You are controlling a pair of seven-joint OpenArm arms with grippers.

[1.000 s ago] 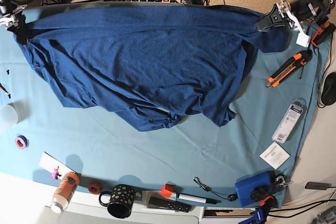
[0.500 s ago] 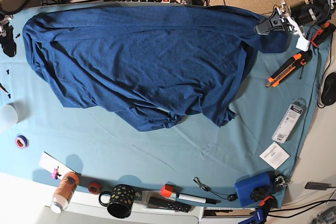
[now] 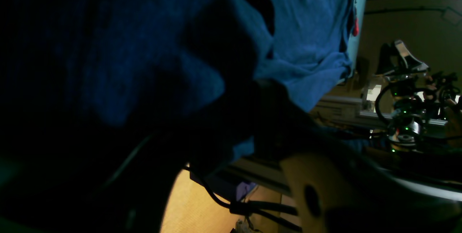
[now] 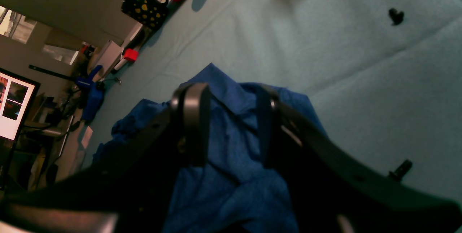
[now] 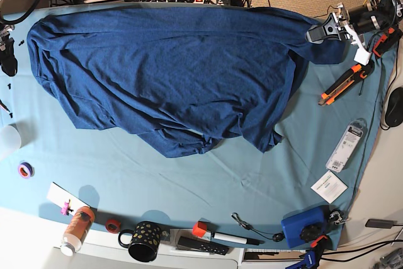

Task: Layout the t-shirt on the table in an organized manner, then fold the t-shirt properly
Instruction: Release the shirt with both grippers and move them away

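Your t-shirt [image 5: 164, 74] lies spread across the far half of the desk [image 5: 189, 181], from ten o'clock to two o'clock, its near hem bunched in folds around six o'clock of the cloth. Your right hand [image 4: 231, 124] has its jaws standing apart, with fabric showing between them but nothing pinched. Your left hand [image 5: 326, 31] sits at the two o'clock corner against the cloth; you cannot tell whether it grips. If it lifts away with fabric snagged, that corner drags and rumples. The orange utility knife [image 5: 343, 82] just beside it could catch the sleeve.
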